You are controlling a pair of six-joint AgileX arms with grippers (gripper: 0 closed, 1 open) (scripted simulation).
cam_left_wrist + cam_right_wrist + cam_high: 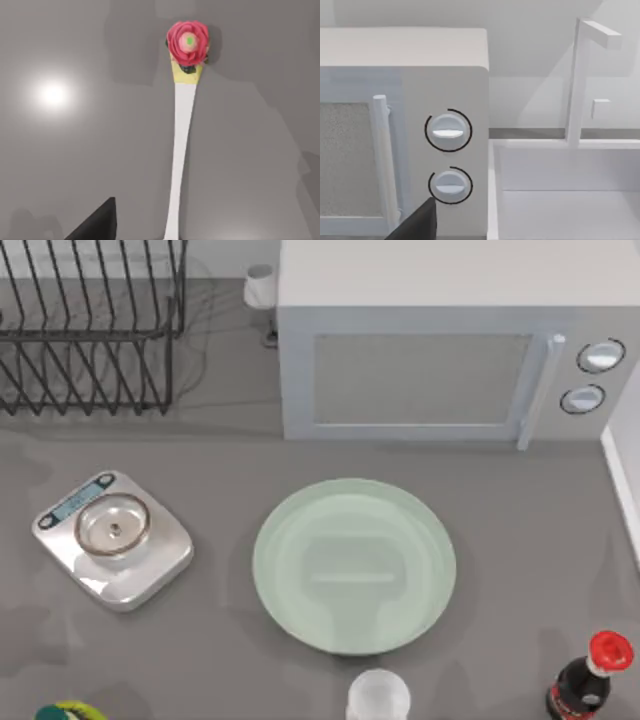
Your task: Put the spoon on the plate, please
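Here, spoon [181,150] lying on grey table [75,150] below left wrist camera, pink knob farthest from it, one dark fingertip [97,225] beside handle, grip state unclear, plate [354,565] bare, no writing legible.

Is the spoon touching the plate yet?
Apart. The top view shows the plate bare, while the left wrist view shows the spoon lying on grey table.

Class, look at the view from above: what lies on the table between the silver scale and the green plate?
Nothing: in the top view, bare grey table separates the scale from the plate.
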